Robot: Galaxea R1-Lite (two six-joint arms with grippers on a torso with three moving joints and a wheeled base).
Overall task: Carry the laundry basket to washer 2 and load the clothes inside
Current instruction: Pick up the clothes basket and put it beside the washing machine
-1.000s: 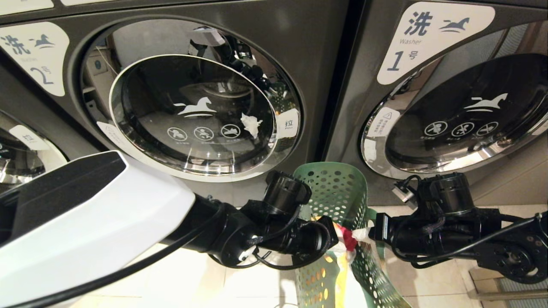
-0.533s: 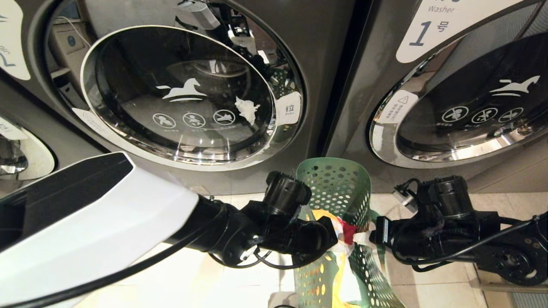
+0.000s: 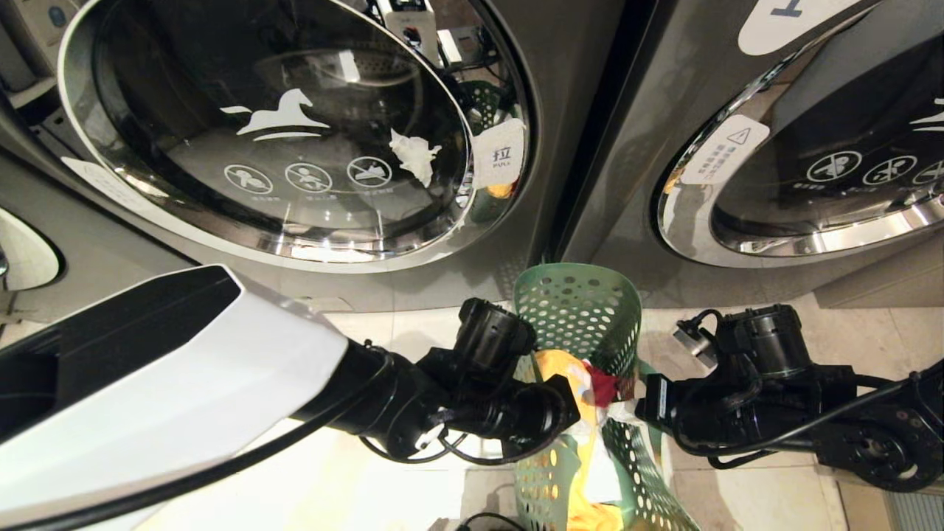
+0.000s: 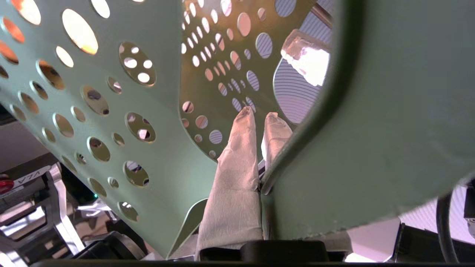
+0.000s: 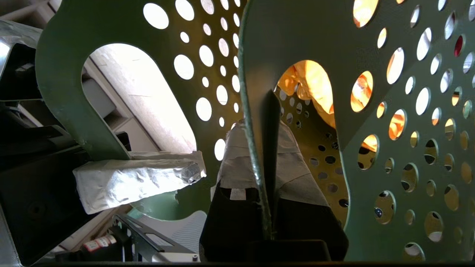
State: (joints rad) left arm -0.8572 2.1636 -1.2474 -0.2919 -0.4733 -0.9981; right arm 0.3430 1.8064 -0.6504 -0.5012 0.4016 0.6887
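Gripping the laundry basket (image 3: 582, 324) from both sides, we hold it low in the centre of the head view, in front of the two machines and below the dark seam between them. Our left pincer (image 4: 259, 126) is closed on the basket's rim: in the left wrist view its cloth-wrapped fingers (image 4: 241, 155) sit tight together with the thin green edge pinched between them. Our right pincer (image 5: 259, 148) is likewise clamped shut on the opposite wall, its wrapped fingers (image 5: 289, 163) pressed to either side of the plastic edge, right beside an oval handle cut-out (image 5: 141, 111).

The clothes (image 3: 568, 369) lie inside the basket: a yellow-orange garment (image 3: 553, 365) and a red piece (image 3: 606, 383) show at the middle bottom of the head view between our two wrists, with something white (image 3: 605, 472) lower down. Orange cloth also glows through the perforations in the right wrist view.

Washer 2 (image 3: 280, 147) fills the upper left of the head view, its chrome-ringed glass door closed, a white horse logo on the glass and a small white pull label (image 3: 499, 158) at the door's right edge. The neighbouring washer (image 3: 811, 162) takes the upper right, door also closed. Pale tiled floor (image 3: 413, 332) shows beneath the basket.
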